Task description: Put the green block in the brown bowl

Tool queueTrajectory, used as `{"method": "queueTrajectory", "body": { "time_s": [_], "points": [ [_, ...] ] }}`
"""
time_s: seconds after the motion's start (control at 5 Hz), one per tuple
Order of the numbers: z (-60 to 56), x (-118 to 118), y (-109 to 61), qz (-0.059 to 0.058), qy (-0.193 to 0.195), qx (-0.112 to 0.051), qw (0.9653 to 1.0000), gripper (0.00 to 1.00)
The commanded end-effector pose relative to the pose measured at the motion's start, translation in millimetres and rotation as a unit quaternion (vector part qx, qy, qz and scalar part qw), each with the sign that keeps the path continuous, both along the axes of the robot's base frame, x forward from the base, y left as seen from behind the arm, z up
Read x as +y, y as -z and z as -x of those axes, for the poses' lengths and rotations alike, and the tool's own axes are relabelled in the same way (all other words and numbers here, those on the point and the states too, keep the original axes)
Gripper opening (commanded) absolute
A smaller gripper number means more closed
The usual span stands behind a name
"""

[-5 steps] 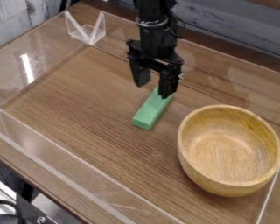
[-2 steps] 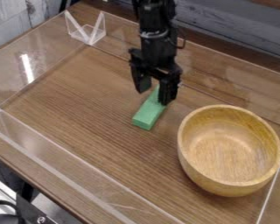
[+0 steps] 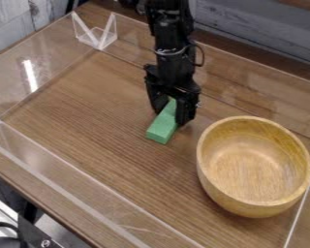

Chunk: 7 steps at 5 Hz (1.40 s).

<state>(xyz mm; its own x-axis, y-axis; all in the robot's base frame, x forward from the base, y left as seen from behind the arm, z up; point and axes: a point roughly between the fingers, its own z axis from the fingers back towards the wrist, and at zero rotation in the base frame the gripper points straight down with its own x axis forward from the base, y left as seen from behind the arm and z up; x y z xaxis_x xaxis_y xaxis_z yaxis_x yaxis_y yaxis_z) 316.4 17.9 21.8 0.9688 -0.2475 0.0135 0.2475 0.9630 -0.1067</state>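
— Where is the green block (image 3: 165, 125) right now?

— It lies flat on the wooden tabletop (image 3: 93, 107), a slim bright bar angled so that its near end points toward the front left. Its far end sits under my claw.

— And your claw?

— My claw (image 3: 172, 107) points straight down over that far end, jaws spread wide, one finger on each side of the bar. Whether the tips touch the block or the wood I cannot tell from this view. I grip nothing.

— How far off is the brown bowl (image 3: 255, 165)?

— Near, to the right and a little toward the front of the block. It stands upright on the table, thick-rimmed, its hollow bare. Block and bowl are apart; a strip of tabletop shows between them.

— Anything else around?

— A clear plastic wall (image 3: 28, 68) runs around the table's edge, and a small clear stand (image 3: 93, 30) sits at the back left corner, well apart from me.
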Motion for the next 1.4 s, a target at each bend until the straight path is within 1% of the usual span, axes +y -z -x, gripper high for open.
{"method": "queueTrajectory", "body": {
  "time_s": [0.0,0.2,1.2],
  "points": [
    [-6.1,1.0,-9.3,0.000,-0.004,-0.022,0.9998,0.00],
    [-7.3,-0.8,-14.2,0.001,-0.006,-0.022,0.9997,0.00],
    [-17.6,-7.8,-53.3,0.006,-0.025,-0.029,0.9993,0.00]
  ]
}}
